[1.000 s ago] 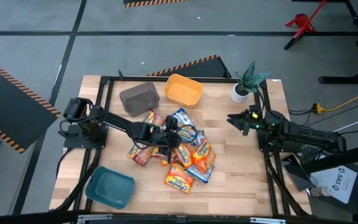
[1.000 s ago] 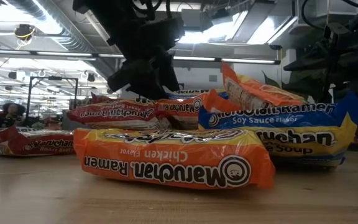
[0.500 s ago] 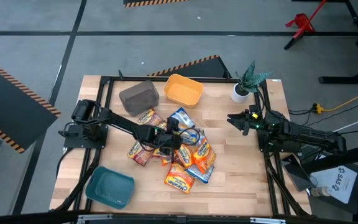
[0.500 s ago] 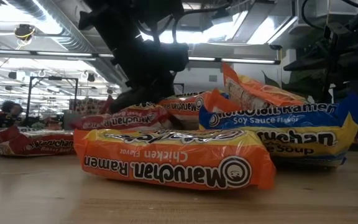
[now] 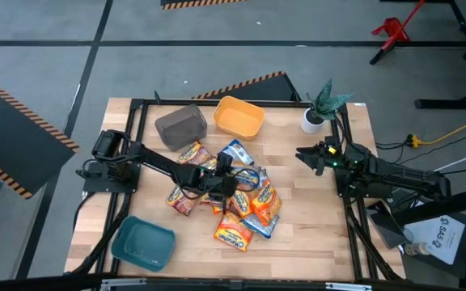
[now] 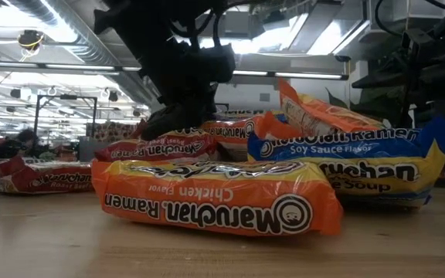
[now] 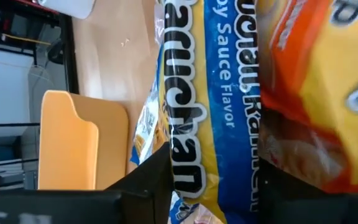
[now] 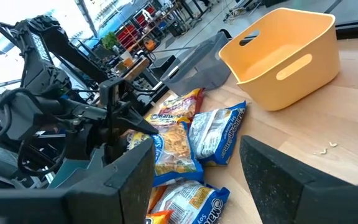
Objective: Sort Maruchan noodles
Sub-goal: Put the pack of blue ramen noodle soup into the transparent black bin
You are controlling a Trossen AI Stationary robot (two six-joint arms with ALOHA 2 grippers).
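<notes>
Left gripper (image 5: pixel 219 183), jaws narrowing on a blue packet (image 7: pixel 194 118) mid-pile (image 5: pixel 237 198), may snag the overlapping orange packet (image 7: pixel 319 74); right gripper (image 5: pixel 307 155) idles wide at 3 o'clock.

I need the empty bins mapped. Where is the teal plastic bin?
In the high view the teal plastic bin sits at the table's near-left corner, apart from the ramen packet pile, below the left arm's base.

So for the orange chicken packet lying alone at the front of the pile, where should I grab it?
Take the orange chicken packet by a long edge, coming straight down from above. It lies flat on the table, and its near side is free, while the far side touches the pile, so I'd pinch the smooth near edge.
</notes>
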